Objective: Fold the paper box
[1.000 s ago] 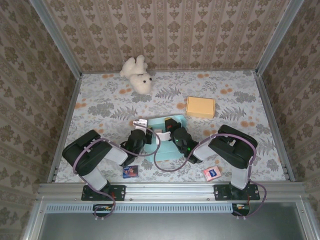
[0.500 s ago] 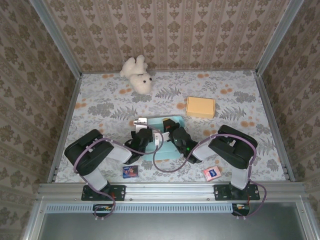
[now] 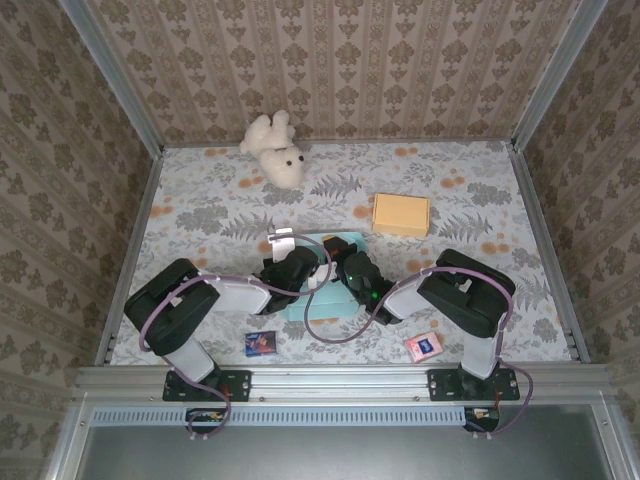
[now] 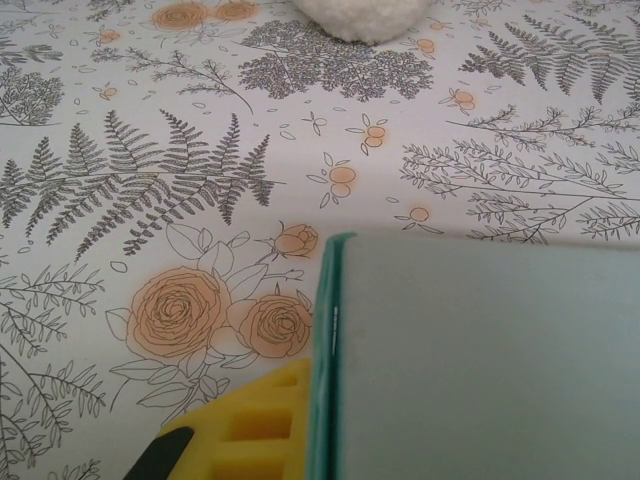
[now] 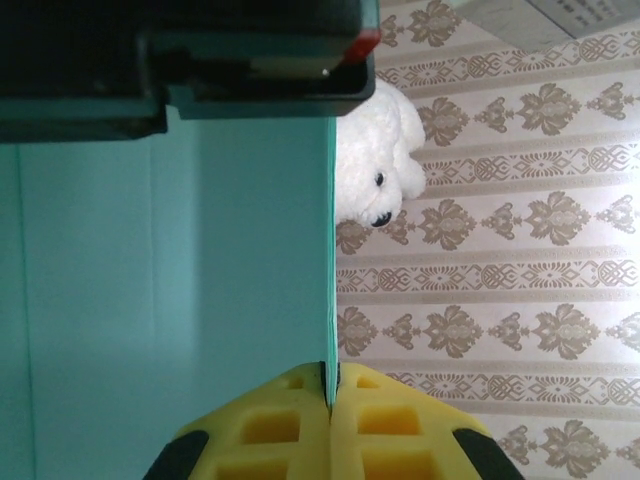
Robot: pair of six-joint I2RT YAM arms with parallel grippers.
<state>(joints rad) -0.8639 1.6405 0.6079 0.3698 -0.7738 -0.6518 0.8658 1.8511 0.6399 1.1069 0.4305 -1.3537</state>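
Working both arms from my remote desk, I see a blue card (image 3: 260, 343) and a pink card (image 3: 423, 346) lying well apart near the table's front edge. At mid-table the arms meet over the teal paper box (image 3: 325, 297), which rests on the floral table cover (image 3: 200, 205). My right gripper (image 5: 328, 388) is pinched tight on the edge of a raised teal panel, its yellow pads (image 5: 270, 430) pressed together. My left gripper (image 3: 298, 263) is clamped on another panel's edge, one pad showing beside it. Farther back sits a tan box (image 3: 400, 214). A white teddy bear (image 3: 275, 148) lies by the far wall.
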